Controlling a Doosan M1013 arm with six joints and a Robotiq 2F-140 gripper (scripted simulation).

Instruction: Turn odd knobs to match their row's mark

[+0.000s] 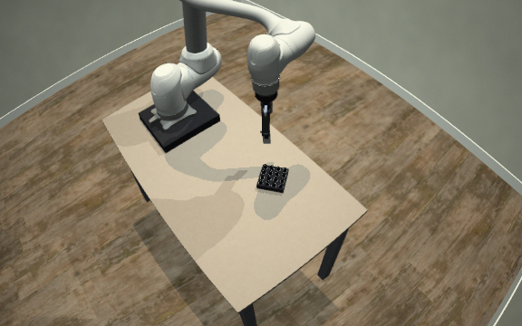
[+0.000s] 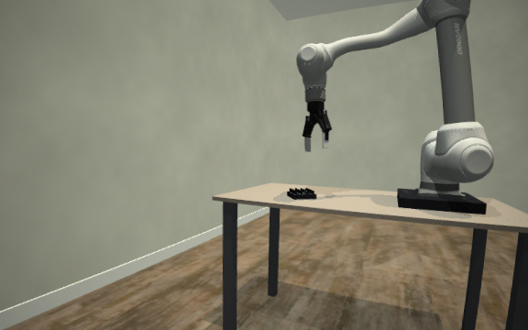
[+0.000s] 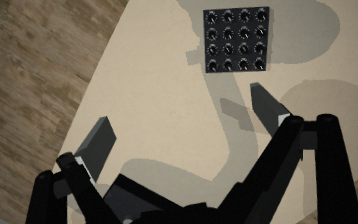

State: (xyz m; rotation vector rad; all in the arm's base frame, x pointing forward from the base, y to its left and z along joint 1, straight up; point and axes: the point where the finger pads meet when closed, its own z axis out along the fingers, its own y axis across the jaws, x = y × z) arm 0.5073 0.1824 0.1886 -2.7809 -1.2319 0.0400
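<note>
High above the table (image 2: 365,206), the gripper (image 2: 316,146) hangs spread wide, grasping nothing.
Below it, well apart, stands the knob box (image 2: 302,193).

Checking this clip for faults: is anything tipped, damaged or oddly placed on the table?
Nothing stands out. The knob box sits flat on the table, and the open gripper hangs high above, holding nothing.

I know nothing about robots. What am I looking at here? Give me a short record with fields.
Arm: one white arm, its black base on the table
Gripper: open, empty, high above the table
Knob box: black, sixteen knobs, standing on the table
Contact: none; gripper and box apart
Knob positions: too small to read
</note>
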